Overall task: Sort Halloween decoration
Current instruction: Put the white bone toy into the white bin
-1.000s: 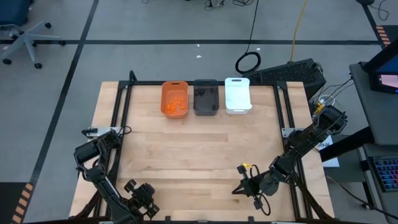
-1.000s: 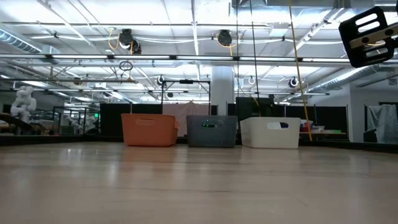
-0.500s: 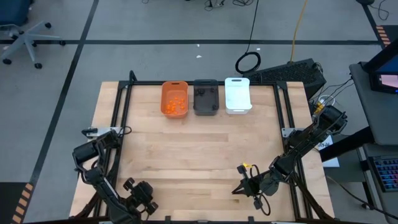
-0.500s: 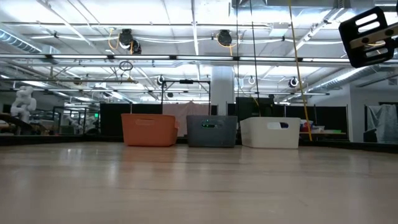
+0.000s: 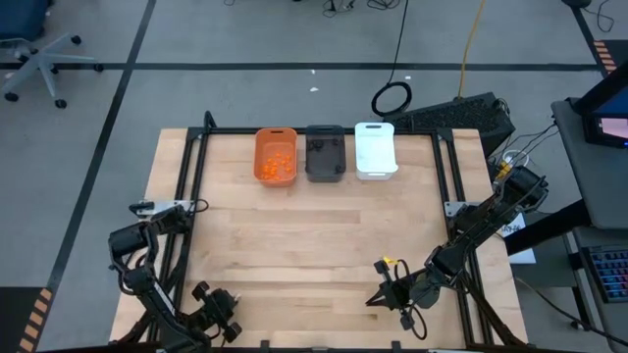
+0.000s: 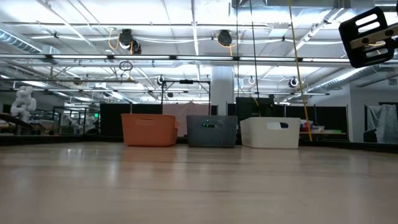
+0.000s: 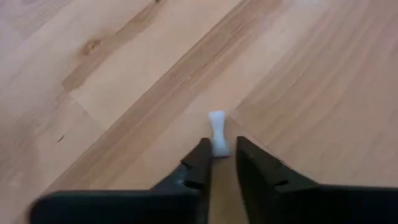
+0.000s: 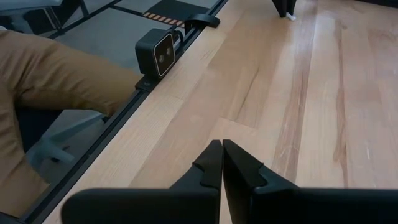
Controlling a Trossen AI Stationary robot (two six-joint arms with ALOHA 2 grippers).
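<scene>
A small white stick (image 7: 217,132) of the Halloween decoration lies flat on the wooden table (image 5: 314,235) near its front left corner. My left gripper (image 7: 222,158) points steeply down at it, open. Its fingertips stand on either side of the stick's near end. The high view shows this gripper (image 5: 218,312) at the near edge. The right wrist view shows its tip and the stick (image 8: 290,17) far off. My right gripper (image 8: 222,155) hangs shut and empty over the front right of the table (image 5: 378,294). Orange pieces (image 5: 277,162) lie in the orange bin. My left gripper comes at the white stick's near end (image 7: 219,148) from above, slanting, with a finger on each side and the stick pointing away along the fingers. One fingertip (image 7: 202,155) looks against the stick. I cannot tell whether both touch it. The stick lies on the table.
Three bins stand in a row at the far edge: orange (image 5: 276,155), dark grey (image 5: 325,152), white (image 5: 375,149). A small camera (image 8: 158,53) sits at the table's near edge, and a person's trouser leg (image 8: 56,74) is just beyond it. Bare wood spans the middle.
My left gripper has moved a little toward the table's left edge and sunk toward the tabletop. The right arm has kept still.
</scene>
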